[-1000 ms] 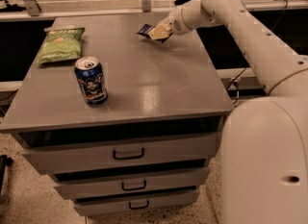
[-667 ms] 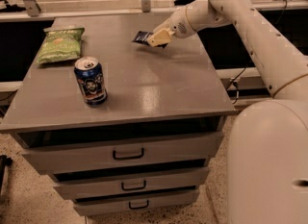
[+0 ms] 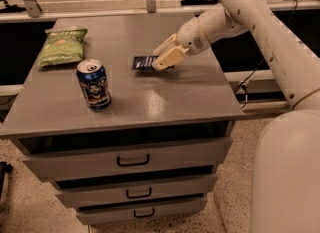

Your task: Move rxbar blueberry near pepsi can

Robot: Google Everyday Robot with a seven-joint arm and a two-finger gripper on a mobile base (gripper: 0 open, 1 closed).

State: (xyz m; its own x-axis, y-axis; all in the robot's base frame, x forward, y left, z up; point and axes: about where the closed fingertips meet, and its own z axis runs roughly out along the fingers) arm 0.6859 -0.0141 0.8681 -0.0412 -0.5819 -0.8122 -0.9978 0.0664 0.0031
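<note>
The rxbar blueberry (image 3: 144, 63), a flat dark navy bar with pale lettering, is held in my gripper (image 3: 161, 60) just above the middle of the grey cabinet top (image 3: 150, 97). The gripper's cream fingers (image 3: 167, 58) are shut on the bar's right end. The pepsi can (image 3: 93, 84), blue with a silver top and a round dark-and-white graphic, stands upright near the front left of the cabinet top. The bar is a short way to the right of the can and behind it.
A green chip bag (image 3: 62, 46) lies at the back left of the cabinet top. The cabinet has three drawers (image 3: 133, 160) in front. My white arm (image 3: 260, 22) reaches in from the right, with the robot body (image 3: 290, 177) at the lower right.
My gripper has carried the bar from the back right of the cabinet top toward the front left, closer to the can. The can and chip bag have not moved.
</note>
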